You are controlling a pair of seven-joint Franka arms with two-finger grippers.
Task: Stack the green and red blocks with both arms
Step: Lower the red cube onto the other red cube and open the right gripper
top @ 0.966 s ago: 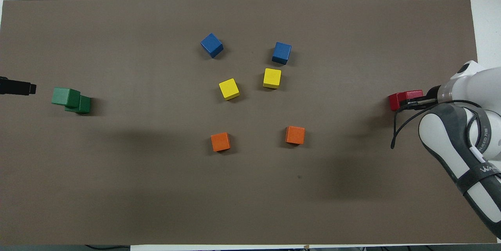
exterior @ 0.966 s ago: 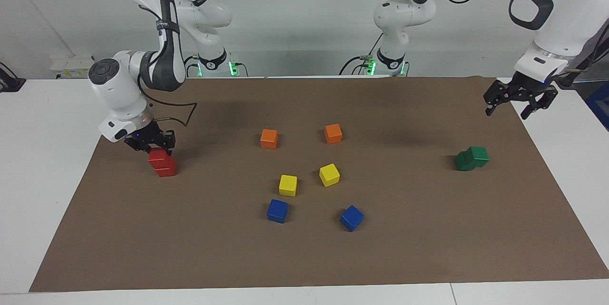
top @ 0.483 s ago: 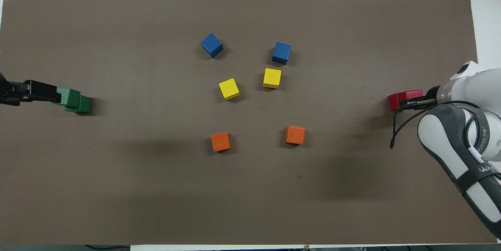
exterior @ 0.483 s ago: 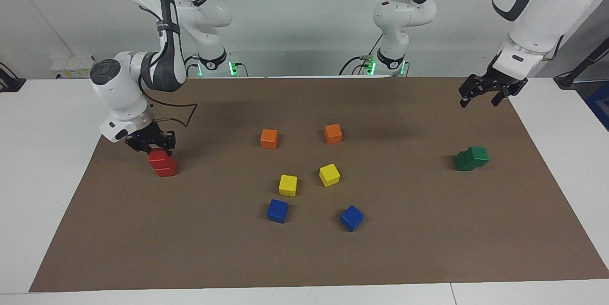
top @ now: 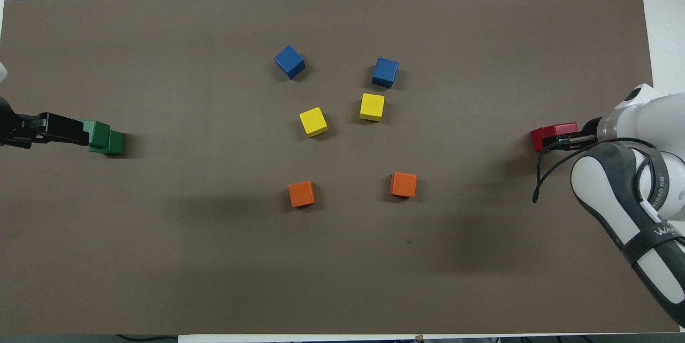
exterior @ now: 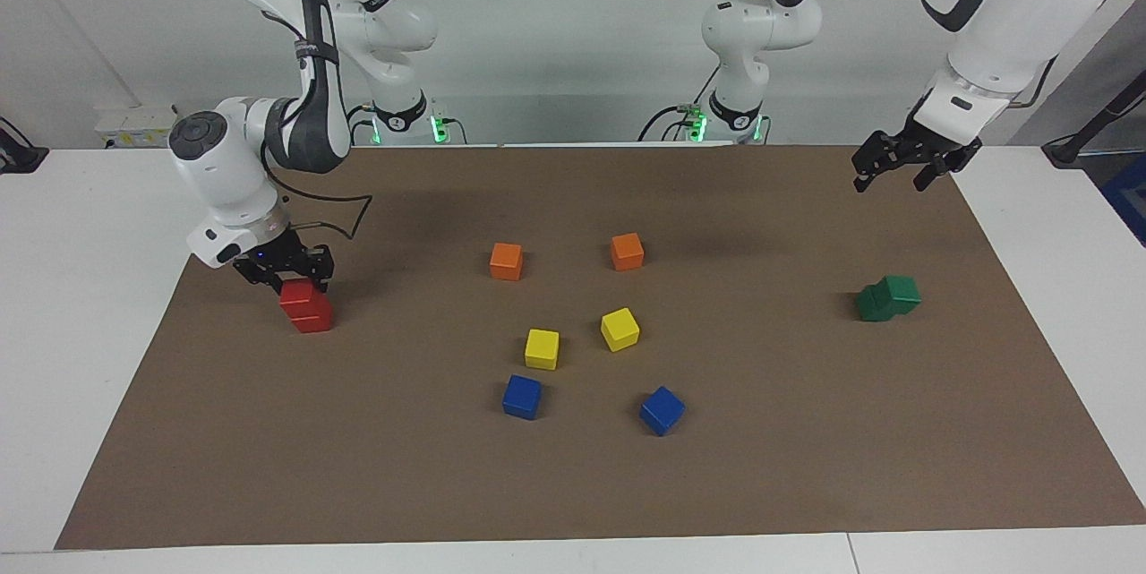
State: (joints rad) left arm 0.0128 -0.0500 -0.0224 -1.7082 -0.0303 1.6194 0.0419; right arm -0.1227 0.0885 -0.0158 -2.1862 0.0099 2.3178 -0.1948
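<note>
Nearest the robots lie two orange cubes (exterior: 506, 261) (exterior: 627, 251), bystanders to the task. Slightly farther out, at the right arm's end of the tabletop mat (exterior: 806, 466), two red blocks (exterior: 307, 312) form a stack with the right gripper (exterior: 285, 274) down at the upper one, apparently placing it, though grip or release cannot be told. At the left arm's end, two green blocks (exterior: 886, 298) sit stacked askew while the left gripper (exterior: 902, 169) hangs raised above that end, fingers apart and empty, judged finished. Farther lie two yellow cubes (exterior: 542, 348) (exterior: 620, 329), and farthest two blue cubes (exterior: 521, 396) (exterior: 662, 410).
</note>
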